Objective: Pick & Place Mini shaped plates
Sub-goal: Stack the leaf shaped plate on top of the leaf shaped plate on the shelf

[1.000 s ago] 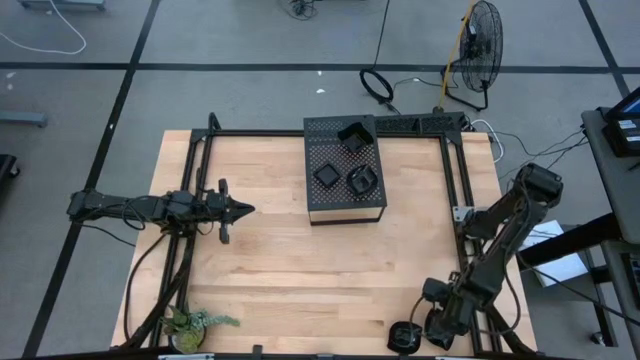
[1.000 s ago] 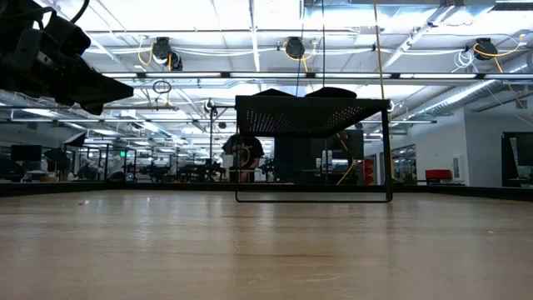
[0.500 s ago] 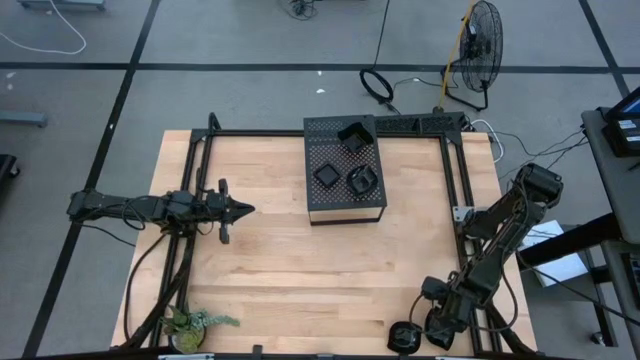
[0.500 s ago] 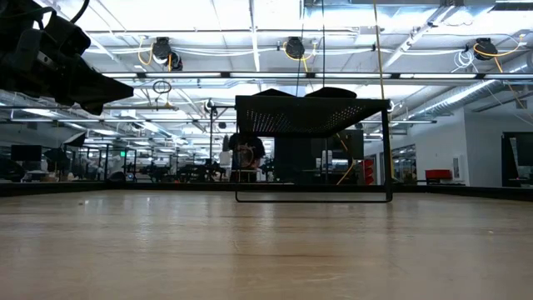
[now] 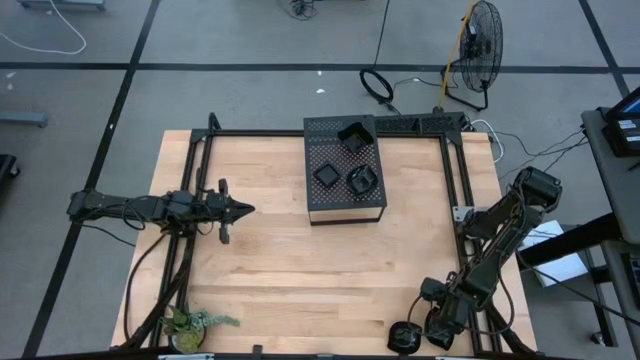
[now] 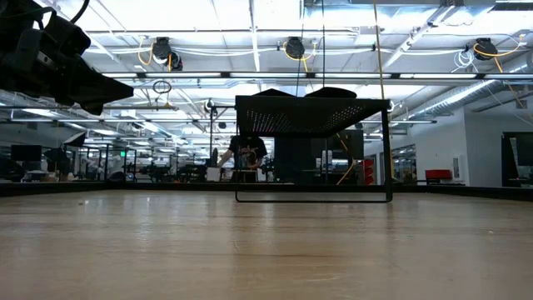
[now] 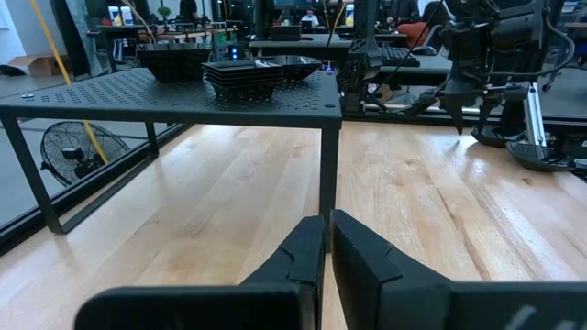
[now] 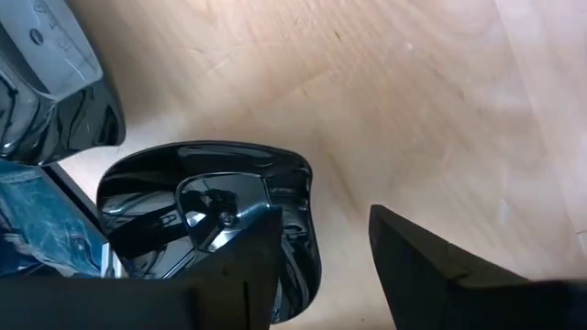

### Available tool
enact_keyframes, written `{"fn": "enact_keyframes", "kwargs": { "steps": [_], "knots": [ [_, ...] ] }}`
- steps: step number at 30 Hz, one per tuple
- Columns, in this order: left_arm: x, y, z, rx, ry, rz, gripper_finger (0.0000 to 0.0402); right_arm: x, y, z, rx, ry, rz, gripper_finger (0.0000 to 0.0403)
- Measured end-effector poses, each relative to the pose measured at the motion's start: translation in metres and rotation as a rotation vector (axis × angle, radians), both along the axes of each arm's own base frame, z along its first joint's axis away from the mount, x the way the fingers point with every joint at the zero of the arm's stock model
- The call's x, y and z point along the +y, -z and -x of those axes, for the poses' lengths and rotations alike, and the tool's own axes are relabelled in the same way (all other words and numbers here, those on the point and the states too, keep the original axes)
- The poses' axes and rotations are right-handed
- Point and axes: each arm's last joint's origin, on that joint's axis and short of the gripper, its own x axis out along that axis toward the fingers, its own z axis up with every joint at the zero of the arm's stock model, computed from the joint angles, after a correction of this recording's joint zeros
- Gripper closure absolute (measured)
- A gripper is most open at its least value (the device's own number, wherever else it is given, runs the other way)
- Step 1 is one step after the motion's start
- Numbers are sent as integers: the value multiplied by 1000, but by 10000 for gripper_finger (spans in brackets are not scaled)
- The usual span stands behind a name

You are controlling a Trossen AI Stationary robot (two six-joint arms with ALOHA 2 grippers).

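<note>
Right pincer gapes around one glossy plate; several plates on the stand.

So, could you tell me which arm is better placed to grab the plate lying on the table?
Right, probably: the right tool is open at the plate, while the left tool is shut, far off across the table.

Pale smooth wooden table — matt black perforated metal stand — glossy black plate.
</note>
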Motion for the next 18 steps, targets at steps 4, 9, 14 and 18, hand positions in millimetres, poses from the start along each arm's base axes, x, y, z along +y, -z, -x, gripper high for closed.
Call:
{"fn": "enact_keyframes", "kwargs": {
  "steps": [4, 9, 14, 18],
  "knots": [
    [0, 0, 0, 0, 0, 0, 376, 0, 0, 0, -2, -2, 0, 273],
    [0, 0, 0, 0, 0, 0, 376, 0, 0, 0, -8, -16, -1, 321],
    [0, 0, 0, 0, 0, 0, 376, 0, 0, -1, -10, -22, -1, 384],
    [0, 0, 0, 0, 0, 0, 376, -2, -1, -4, -9, 1, -4, 395]
  ]
}}
